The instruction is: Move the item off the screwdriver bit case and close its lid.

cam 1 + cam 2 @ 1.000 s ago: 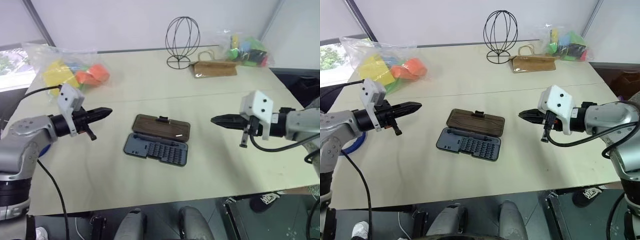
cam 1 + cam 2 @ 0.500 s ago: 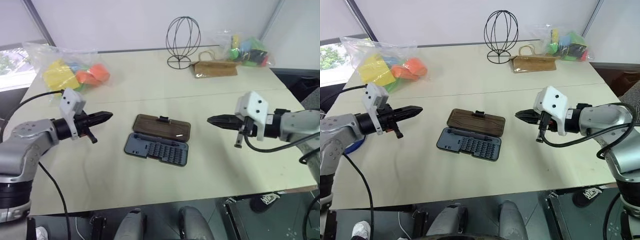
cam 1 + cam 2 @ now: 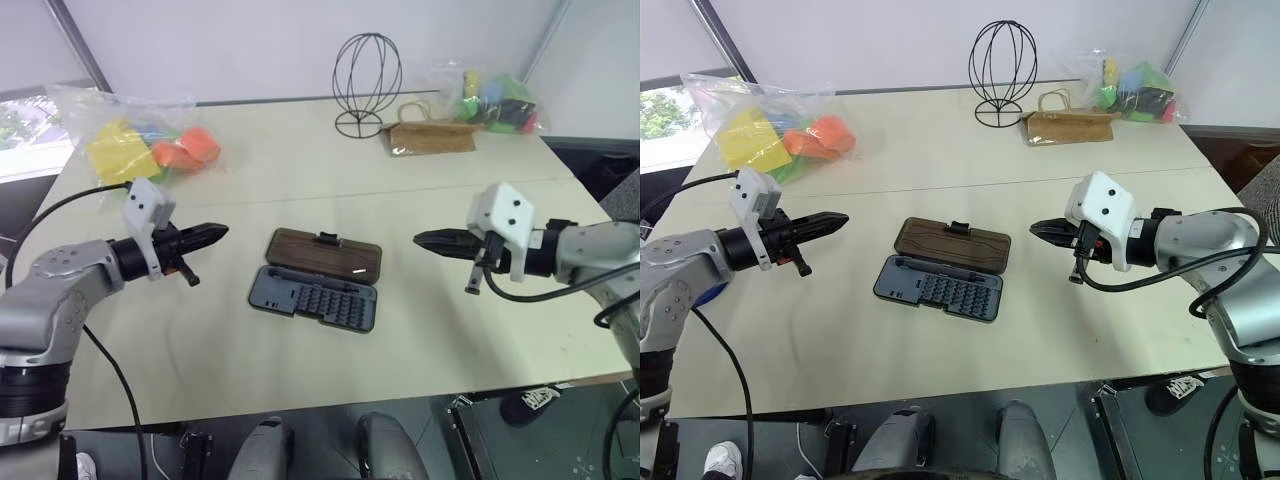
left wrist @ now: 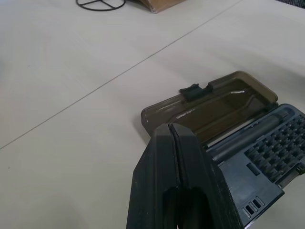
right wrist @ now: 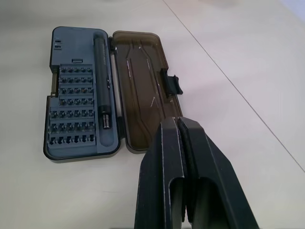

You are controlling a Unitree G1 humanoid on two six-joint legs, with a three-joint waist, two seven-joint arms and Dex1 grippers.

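Since a second ago our right gripper (image 3: 418, 239) has edged nearer the screwdriver bit case (image 3: 314, 279). The case lies open, the item (image 3: 356, 271) on its lid (image 3: 325, 254). Left gripper (image 3: 224, 231) hovers beside the case; both grippers pinched tight, empty.

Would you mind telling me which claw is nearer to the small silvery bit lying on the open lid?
The right claw is nearer: the bit lies near the lid's right end. The left claw hovers farther off, beyond the lid's left end.
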